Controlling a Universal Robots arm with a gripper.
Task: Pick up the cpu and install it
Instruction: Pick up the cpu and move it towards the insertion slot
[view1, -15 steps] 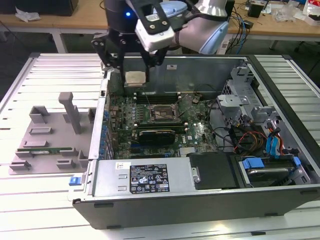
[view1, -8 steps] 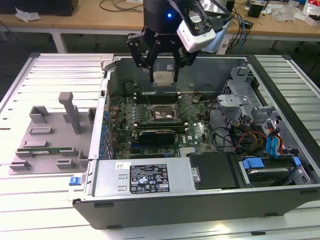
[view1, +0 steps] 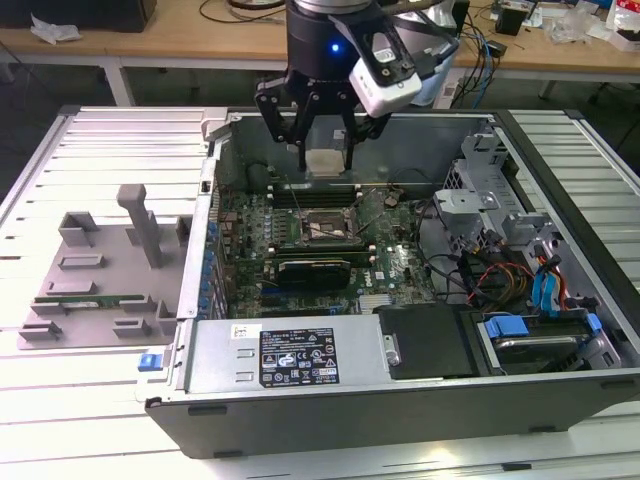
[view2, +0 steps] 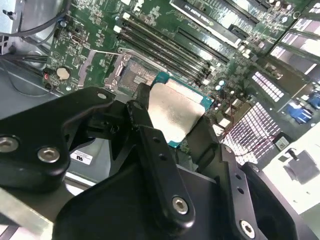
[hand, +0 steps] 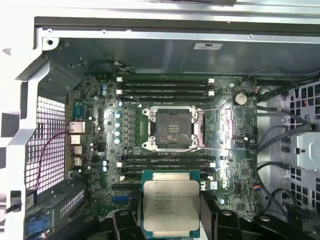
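1. Silvery-grey top of the cpu (view1: 326, 163) shows in the exterior view. Its two side edges sit behind the black fingers (view1: 297, 140), and the arm above the gripper (view1: 325, 156) is cut off by the frame.
2. First wrist view: the cpu (hand: 171, 207) faces the camera with its green rim visible. One edge runs out of the picture. The fingers (hand: 125, 222) appear as dark stubs on either side of it, mostly out of frame.
3. Second wrist view: black gripper linkage blocks much of the picture. It covers one corner and part of the cpu (view2: 175, 112), plus a good share of the motherboard (view2: 210, 30).
4. The socket (hand: 173, 129) has its contact field exposed inside a metal frame, and single contacts are too fine to make out. In the exterior view the socket (view1: 325, 228) is small and dark, detail unclear.
5. Pincer state: narrow, clamped on the cpu by two opposite edges. The fingers (view2: 150, 135) touch the chip's sides and the metal top is left bare.
6. The cpu is held level in the air over the open computer case (view1: 400, 415), above the motherboard (view1: 395, 270) and not touching it. It is apart from the socket. In the exterior view it hangs over the far side of the board, beyond the socket.
7. Memory slots (hand: 165, 165) lie between cpu and socket in the first wrist view.
8. A grey fixture (view1: 100, 250) sits outside the case at the exterior view's left. A thin green strip (view1: 88, 297) lies on it, too small to tell more.
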